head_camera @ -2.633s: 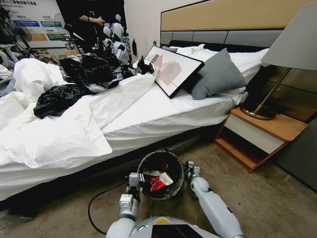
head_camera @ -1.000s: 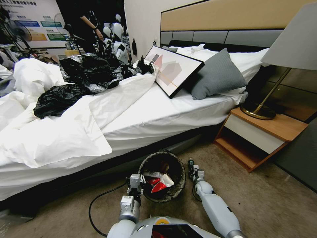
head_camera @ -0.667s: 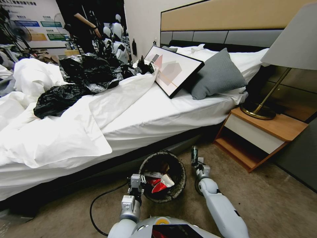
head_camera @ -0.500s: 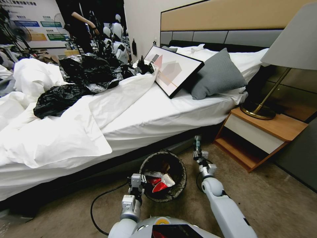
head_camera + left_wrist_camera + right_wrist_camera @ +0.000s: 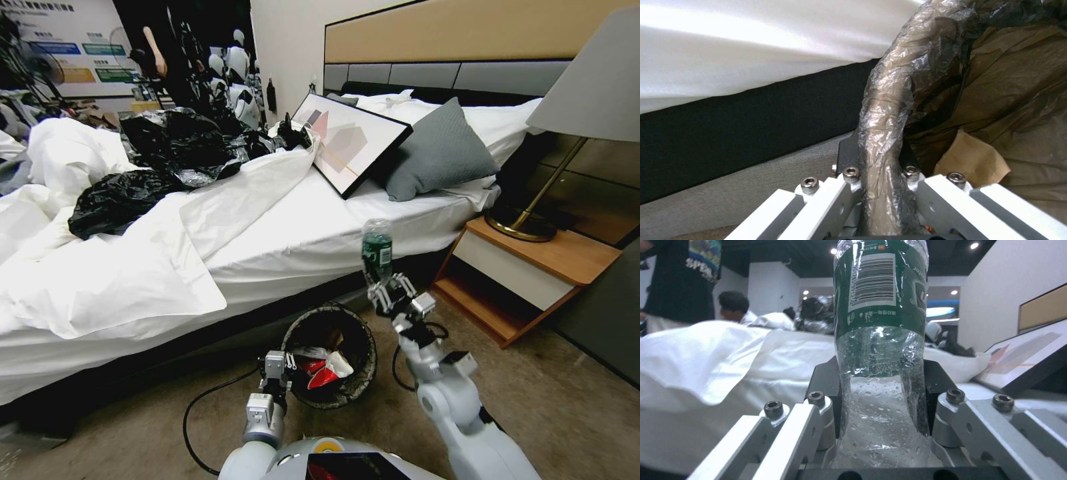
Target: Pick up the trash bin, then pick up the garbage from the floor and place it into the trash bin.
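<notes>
The trash bin [image 5: 357, 383] sits on the carpet beside the bed, its dark liner bag wrapped over the rim. My left gripper [image 5: 275, 380] is shut on the near-left rim [image 5: 882, 133]. Inside lie red-and-white wrappers [image 5: 320, 368] and a tan paper piece [image 5: 971, 160]. My right gripper [image 5: 387, 283] is raised above and to the right of the bin, shut on a clear plastic bottle [image 5: 377, 250] with a green label. In the right wrist view the bottle [image 5: 882, 356] stands upright, squeezed between the jaws.
The bed [image 5: 300, 233] with white sheets, black plastic bags [image 5: 133, 187], a framed picture [image 5: 347, 140] and a grey pillow runs behind the bin. A wooden nightstand [image 5: 527, 273] with a lamp stands to the right. A black cable [image 5: 200, 400] lies on the carpet at left.
My right arm has lifted from the floor beside the bin, bringing the bottle up in front of the bed's side. The left gripper and the bin have stayed put.
</notes>
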`<state>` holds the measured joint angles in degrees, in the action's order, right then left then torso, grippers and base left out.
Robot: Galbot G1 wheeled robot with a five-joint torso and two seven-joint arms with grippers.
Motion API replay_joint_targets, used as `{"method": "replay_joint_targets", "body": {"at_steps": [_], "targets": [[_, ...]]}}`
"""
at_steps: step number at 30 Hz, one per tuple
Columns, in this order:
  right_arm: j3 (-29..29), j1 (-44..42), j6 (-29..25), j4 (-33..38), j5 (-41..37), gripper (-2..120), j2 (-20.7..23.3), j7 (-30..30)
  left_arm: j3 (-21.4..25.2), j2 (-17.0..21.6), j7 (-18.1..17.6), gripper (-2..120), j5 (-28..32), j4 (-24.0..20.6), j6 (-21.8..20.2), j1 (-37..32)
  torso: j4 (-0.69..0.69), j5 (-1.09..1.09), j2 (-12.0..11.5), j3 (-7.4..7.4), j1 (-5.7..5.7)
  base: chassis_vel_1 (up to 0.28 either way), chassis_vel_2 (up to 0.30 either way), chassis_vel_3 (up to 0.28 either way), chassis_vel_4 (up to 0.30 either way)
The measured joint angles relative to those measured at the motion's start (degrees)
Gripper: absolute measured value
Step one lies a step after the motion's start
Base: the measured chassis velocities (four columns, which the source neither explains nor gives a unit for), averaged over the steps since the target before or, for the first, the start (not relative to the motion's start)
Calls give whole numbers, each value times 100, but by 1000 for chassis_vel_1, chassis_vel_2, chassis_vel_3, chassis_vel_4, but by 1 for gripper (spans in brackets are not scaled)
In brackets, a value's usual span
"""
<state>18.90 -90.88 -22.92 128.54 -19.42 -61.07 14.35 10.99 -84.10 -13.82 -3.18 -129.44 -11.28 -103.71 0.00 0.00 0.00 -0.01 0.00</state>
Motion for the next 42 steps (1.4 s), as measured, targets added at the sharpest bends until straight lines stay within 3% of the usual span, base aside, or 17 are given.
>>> {"method": "replay_joint_targets", "body": {"at_steps": [10,27,36,40,42], "targets": [[-380,-307,-292,-416,531,26,-19,29,-13,2,0,0,18,6,-8,20,1,0,0,0,0,0,0,0,0],[-494,-174,-533,-1430,609,26,-307,34,-17,-4,0,0,32,-30,-8,13,0,0,0,1,0,0,0,0,0],[-587,-195,-575,-1574,756,26,-367,42,-15,-16,0,0,31,-26,-8,30,0,0,0,1,0,0,0,0,0],[-577,-210,-580,-1583,798,35,-365,64,-17,-17,0,0,31,-26,-8,37,1,0,0,1,0,0,0,0,0],[-569,-227,-582,-1577,817,48,-362,75,-18,-19,1,0,32,-23,-8,47,0,0,0,1,0,0,0,0,0]]}}
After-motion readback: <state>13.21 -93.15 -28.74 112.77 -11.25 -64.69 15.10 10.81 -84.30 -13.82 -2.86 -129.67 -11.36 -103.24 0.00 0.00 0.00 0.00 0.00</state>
